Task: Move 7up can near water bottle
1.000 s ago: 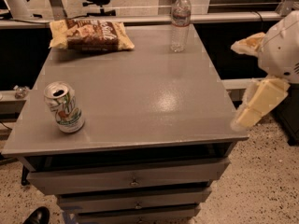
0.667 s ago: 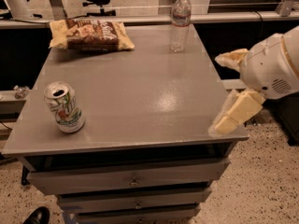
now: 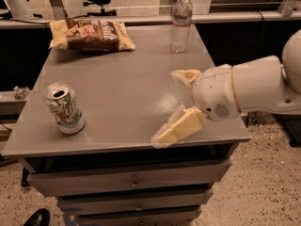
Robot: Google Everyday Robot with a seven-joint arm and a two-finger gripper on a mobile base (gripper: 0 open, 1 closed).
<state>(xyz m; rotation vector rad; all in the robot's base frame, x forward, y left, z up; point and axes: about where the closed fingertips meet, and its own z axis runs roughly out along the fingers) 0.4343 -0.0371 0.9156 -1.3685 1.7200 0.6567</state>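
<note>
Clock read on the tabletop [image 3: 127, 84] as seen from the camera, 12 at the far edge.

Left side, no change: 7up can [image 3: 65, 108] stands upright at about 8 o'clock near the front-left corner, same spot as a second ago, tab end up, untouched. Chip bag [image 3: 91, 34] lies flat at 11 o'clock, not moved. Water bottle [image 3: 181, 21] stands upright at 1 o'clock by the far edge, also where it was. Can and bottle are well apart, almost on a diagonal across the top.

What changed is me. My gripper [image 3: 166, 106] was off the right edge of the table a second ago; now it has swung in over the front-right part of the top, about 5 o'clock, with the wrist and arm trailing off toward 3 o'clock. So I read this as the reach phase: heading for the can, which is at my 9 o'clock with bare tabletop between us. No part of the move itself is done yet.

My hand: released, fingers [image 3: 181, 126] spread wide apart, one toward 12 and the other toward 6 near the front edge. Nothing sits between them. It holds nothing and touches neither can nor bottle. Cannot tell whether the lower finger touches the tabletop or how high above it it rides.
</note>
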